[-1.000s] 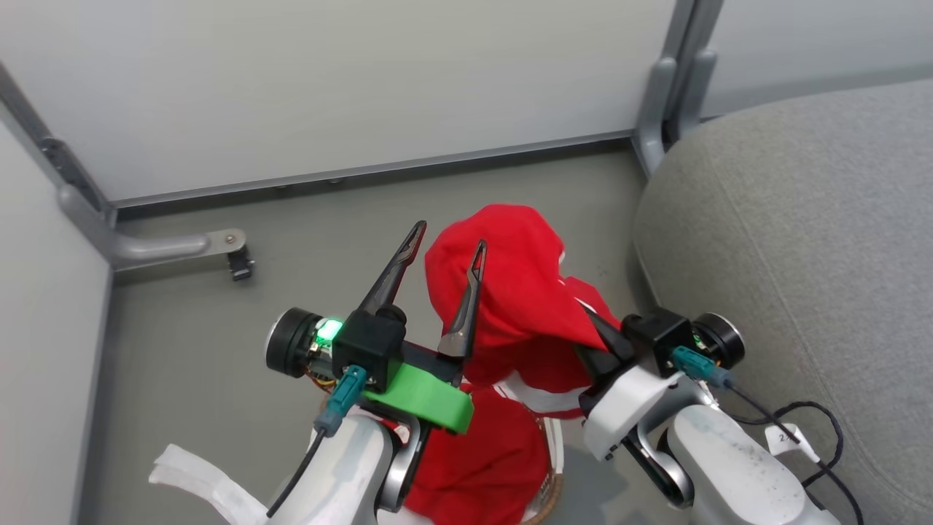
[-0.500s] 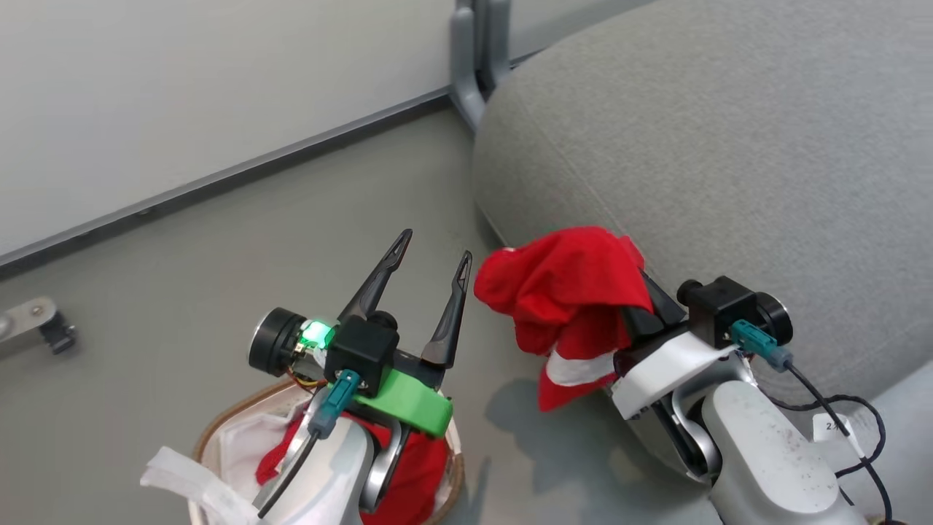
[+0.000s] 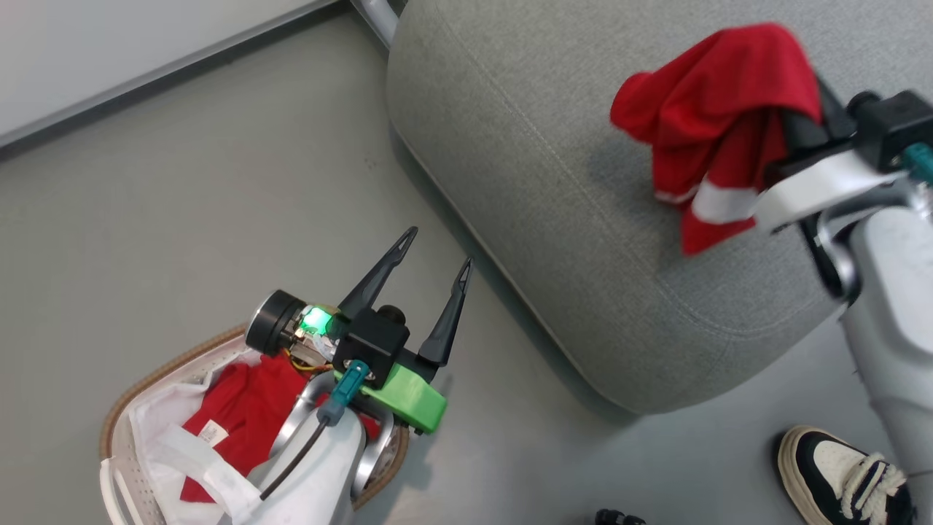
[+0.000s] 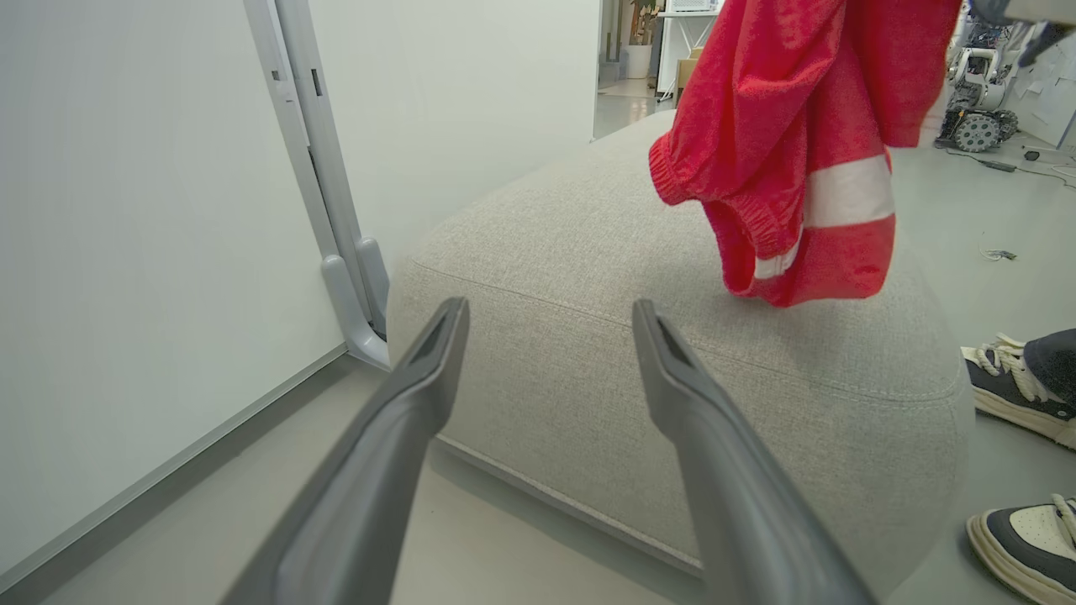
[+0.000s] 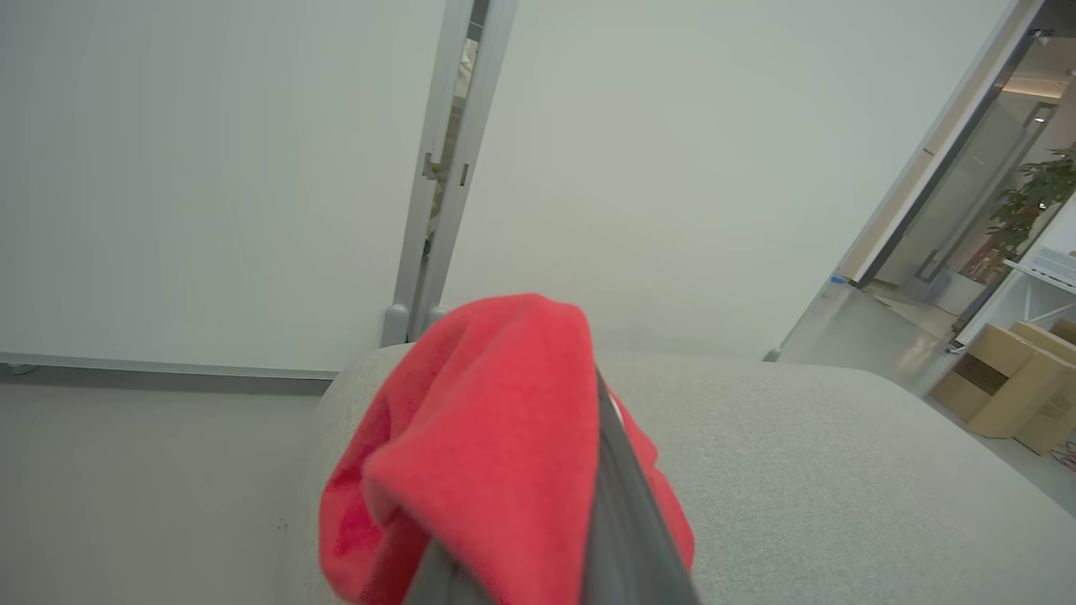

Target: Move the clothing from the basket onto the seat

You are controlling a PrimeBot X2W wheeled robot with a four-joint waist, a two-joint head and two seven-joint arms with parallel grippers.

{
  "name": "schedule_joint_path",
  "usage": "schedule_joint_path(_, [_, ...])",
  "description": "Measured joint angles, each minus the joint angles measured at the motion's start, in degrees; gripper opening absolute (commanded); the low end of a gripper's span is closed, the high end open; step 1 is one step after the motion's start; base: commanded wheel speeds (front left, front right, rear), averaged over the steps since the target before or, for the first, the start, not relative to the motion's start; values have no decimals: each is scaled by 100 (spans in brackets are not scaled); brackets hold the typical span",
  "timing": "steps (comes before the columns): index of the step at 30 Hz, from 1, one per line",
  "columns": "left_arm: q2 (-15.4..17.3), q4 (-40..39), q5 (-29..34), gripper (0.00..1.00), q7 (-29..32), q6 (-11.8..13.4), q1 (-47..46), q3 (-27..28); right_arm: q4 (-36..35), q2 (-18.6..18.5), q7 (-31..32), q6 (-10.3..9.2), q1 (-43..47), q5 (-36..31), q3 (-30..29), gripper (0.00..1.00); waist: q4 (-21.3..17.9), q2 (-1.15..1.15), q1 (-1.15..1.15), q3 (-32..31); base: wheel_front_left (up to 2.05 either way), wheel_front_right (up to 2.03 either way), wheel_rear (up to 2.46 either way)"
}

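Note:
A red garment with a white stripe (image 3: 711,124) hangs from my right gripper (image 3: 791,120), which is shut on it above the grey seat (image 3: 554,175). In the left wrist view the garment (image 4: 790,143) dangles just over the seat (image 4: 588,353). The right wrist view has red cloth (image 5: 487,454) draped over my fingers (image 5: 618,504). My left gripper (image 3: 437,251) stands open and empty over the floor, left of the seat. Below it sits the basket (image 3: 146,379) with more red clothing (image 3: 240,408) and a white liner (image 3: 168,415) inside.
White partition walls (image 3: 109,44) with a grey post (image 4: 336,244) stand behind the seat. A person's shoe (image 3: 838,474) rests on the floor at the lower right, close to my right arm. Open grey floor (image 3: 182,219) lies left of the seat.
The camera has swung right. My right gripper has carried the red garment from beside the basket to above the seat. My left gripper has stayed open over the floor beyond the basket.

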Motion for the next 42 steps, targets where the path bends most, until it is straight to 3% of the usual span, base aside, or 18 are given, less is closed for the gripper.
schedule_joint_path(11, [137,51,148,100,0,-111,-408,-202,858,-917,0,0,-1667,-335,-848,0,473,0,0,991,0,0,0])
schedule_joint_path(18, [131,-13,171,100,-1,-108,-632,-168,1573,-962,-1,1,-1911,-521,-1446,0,882,0,1,1500,0,0,0])
schedule_joint_path(19, [130,-10,174,100,0,-108,-656,-164,1677,-949,0,1,-1869,-521,-1528,26,934,0,1,1551,0,0,0])
schedule_joint_path(20, [127,-9,181,100,-1,-101,-682,-158,1797,-918,-1,0,-1768,-533,-1636,43,999,0,1,1612,0,0,0])
schedule_joint_path(21, [127,3,183,100,-1,-90,-695,-145,1905,-870,0,1,-1626,-587,-1714,100,1060,0,1,1667,0,0,0])
schedule_joint_path(27, [167,87,172,100,-1,-38,-702,-38,2054,-477,0,1,-837,-677,-2205,100,1323,0,1,1852,0,0,0])
schedule_joint_path(42, [152,171,-33,100,-1,243,-314,511,684,459,0,0,934,-530,-2213,100,1305,0,1,1120,0,0,0])
